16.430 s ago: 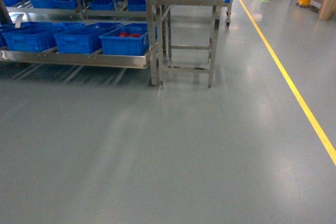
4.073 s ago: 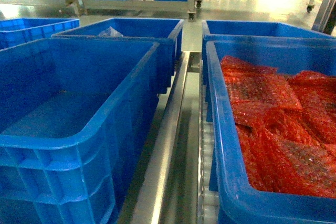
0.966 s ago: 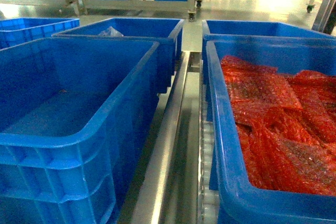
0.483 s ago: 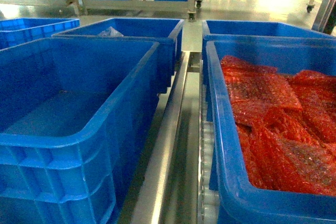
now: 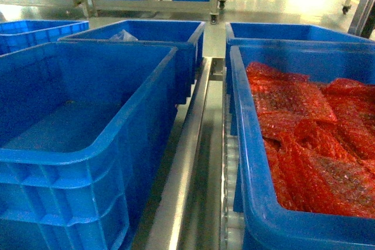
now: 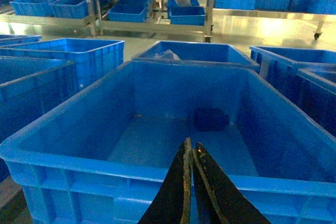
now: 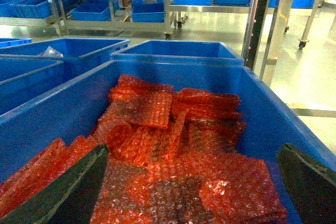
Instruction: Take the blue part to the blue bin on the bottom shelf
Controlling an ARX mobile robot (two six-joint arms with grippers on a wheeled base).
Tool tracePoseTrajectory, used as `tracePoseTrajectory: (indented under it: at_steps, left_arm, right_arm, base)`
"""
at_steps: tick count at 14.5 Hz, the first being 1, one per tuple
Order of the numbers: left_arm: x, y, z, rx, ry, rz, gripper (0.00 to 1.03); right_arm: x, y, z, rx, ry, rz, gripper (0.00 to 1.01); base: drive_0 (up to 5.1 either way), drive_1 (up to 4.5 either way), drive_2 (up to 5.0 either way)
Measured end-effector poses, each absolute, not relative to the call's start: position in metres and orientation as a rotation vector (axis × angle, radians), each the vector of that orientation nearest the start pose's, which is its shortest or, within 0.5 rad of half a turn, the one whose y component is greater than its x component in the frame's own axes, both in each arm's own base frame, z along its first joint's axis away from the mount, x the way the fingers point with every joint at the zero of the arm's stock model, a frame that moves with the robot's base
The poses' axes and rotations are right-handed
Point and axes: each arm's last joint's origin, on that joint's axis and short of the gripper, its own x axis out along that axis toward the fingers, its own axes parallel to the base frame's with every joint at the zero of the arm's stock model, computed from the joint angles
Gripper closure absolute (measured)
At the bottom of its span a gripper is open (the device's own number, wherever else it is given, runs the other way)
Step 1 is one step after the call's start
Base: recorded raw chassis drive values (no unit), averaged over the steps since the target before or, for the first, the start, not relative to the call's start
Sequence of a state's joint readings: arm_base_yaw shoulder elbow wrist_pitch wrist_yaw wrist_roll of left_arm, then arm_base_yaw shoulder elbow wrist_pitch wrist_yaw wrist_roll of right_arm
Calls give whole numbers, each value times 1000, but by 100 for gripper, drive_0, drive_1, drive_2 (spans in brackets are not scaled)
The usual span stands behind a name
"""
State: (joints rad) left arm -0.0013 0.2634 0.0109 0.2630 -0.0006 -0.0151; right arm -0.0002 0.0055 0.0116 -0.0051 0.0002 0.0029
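A dark blue part (image 6: 211,119) lies on the floor of a large blue bin (image 6: 94,153), towards its far right; this is the left bin (image 5: 88,153) in the head view. My left gripper (image 6: 191,142) is shut and empty, its tips over the bin's near rim, short of the part. My right gripper (image 7: 191,153) hangs wide open over a second blue bin (image 7: 262,108) full of red bubble-wrap bags (image 7: 173,145), holding nothing. The bottom shelf shows as a steel rail (image 5: 187,168) between the two bins. Neither gripper appears in the head view.
More blue bins (image 5: 146,36) stand behind these two, one holding a clear plastic bag (image 5: 123,36). A roller track (image 5: 229,162) runs beside the right bin (image 5: 252,162). Further racks with blue bins (image 6: 184,11) line the back, and a steel post (image 7: 262,19) rises at the right.
Since the earliest frame the head view has gone from across the floor to close above the bins. Over the last four seconds nothing has visibly moved.
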Motion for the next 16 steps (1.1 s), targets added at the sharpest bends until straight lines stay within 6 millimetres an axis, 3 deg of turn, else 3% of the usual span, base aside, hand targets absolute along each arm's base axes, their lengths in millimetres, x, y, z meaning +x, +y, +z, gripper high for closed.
tracePoseTrajectory:
  at_steps: [10, 11, 12, 13, 16]
  left_arm:
    - [98, 0, 167, -13, -1, 0, 99]
    - [98, 0, 166, -12, 6, -1, 90]
    - [98, 0, 166, -12, 4, -1, 68]
    - [98, 0, 166, -12, 4, -1, 56]
    - [98, 0, 166, -12, 4, -1, 43]
  right_arm:
    - [97, 0, 167, 3, -1, 0, 3]
    - [97, 0, 167, 3, -1, 0, 3]
    - [97, 0, 167, 3, -1, 0, 3]
    - [97, 0, 167, 3, -1, 0, 3]
    - [97, 0, 167, 3, -1, 0, 3]
  base:
    - [0, 0, 0]
    - [0, 0, 0]
    - [0, 0, 0]
    - [0, 0, 0]
    - [0, 0, 0]
